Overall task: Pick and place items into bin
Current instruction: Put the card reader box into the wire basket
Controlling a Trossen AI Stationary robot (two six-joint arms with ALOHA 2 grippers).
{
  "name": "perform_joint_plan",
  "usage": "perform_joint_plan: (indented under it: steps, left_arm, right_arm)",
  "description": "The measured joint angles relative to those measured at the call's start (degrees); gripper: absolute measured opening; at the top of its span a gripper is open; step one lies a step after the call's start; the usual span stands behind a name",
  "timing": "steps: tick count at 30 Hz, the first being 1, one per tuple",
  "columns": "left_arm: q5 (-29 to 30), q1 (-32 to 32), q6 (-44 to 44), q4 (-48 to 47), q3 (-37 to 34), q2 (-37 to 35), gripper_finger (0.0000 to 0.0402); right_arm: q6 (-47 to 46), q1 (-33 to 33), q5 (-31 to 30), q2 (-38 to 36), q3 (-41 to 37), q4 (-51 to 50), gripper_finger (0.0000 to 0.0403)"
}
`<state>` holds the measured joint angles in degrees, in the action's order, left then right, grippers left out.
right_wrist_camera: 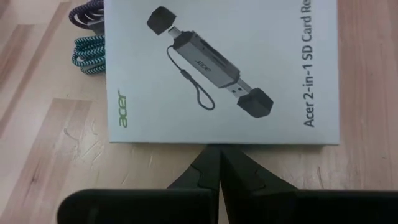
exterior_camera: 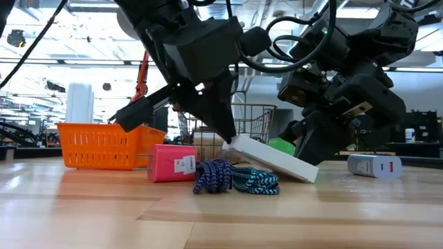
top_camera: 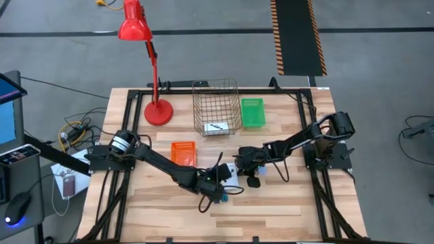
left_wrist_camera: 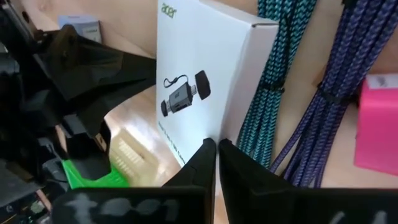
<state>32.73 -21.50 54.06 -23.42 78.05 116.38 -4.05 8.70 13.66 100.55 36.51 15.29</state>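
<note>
A flat white Acer card-reader box (exterior_camera: pixel 273 159) (top_camera: pixel 232 168) lies tilted near the table's middle. Its raised end is at my left gripper (exterior_camera: pixel 228 135) (left_wrist_camera: pixel 216 149). Its lower end (exterior_camera: pixel 308 173) rests on the table below my right gripper (right_wrist_camera: pixel 217 155) (top_camera: pixel 247 165). Both grippers are shut, and each has its tips at an edge of the box. A coiled purple cable (exterior_camera: pixel 211 176) and a teal one (exterior_camera: pixel 257 181) lie on the table beside the box. A small pink box (exterior_camera: pixel 172 162) stands next to them. My left gripper has its shut fingertips (left_wrist_camera: pixel 208 152) against the box's long edge near a corner (left_wrist_camera: pixel 214 134), slanting down from the table's left. The box's end there (exterior_camera: pixel 237 144) is raised off the table. Whether the tips pinch it or only prop it, I cannot tell. My right gripper meets the opposite long edge of the box (right_wrist_camera: pixel 217 142) with its shut fingertips (right_wrist_camera: pixel 208 158), coming from the table's right and pointing across the box. That side of the box (exterior_camera: pixel 308 173) sits on the table. A pinch is not visible.
A wire basket (top_camera: pixel 215 107) holding a white card (top_camera: pixel 217 127) stands at the far middle, with a green bin (top_camera: pixel 252 112) to its right. An orange bin (top_camera: pixel 183 154) sits left of the grippers. A red lamp (top_camera: pixel 156 108) stands far left. A grey device (exterior_camera: pixel 374 164) lies right of the box.
</note>
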Motion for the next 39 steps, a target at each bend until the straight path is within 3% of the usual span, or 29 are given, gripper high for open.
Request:
perform_joint_plan:
  steps: [15, 23, 39]
  left_arm:
    - [1.3, 0.6, 0.2, 0.1, 6.0, -0.1, 0.0001]
    - [-2.0, 2.2, -2.3, -0.2, 6.4, -0.1, 0.0001]
    - [-2.6, 2.4, -2.3, 0.1, 6.3, -0.1, 0.0000]
  right_arm:
    - [0.0, 0.0, 0.1, 0.0, 0.0, 0.2, 0.0000]
    - [0.0, 0.5, -0.3, 0.1, 0.1, 0.4, 0.0000]
    - [0.1, 0.5, -0.2, 0.0, 0.1, 0.2, 0.0000]
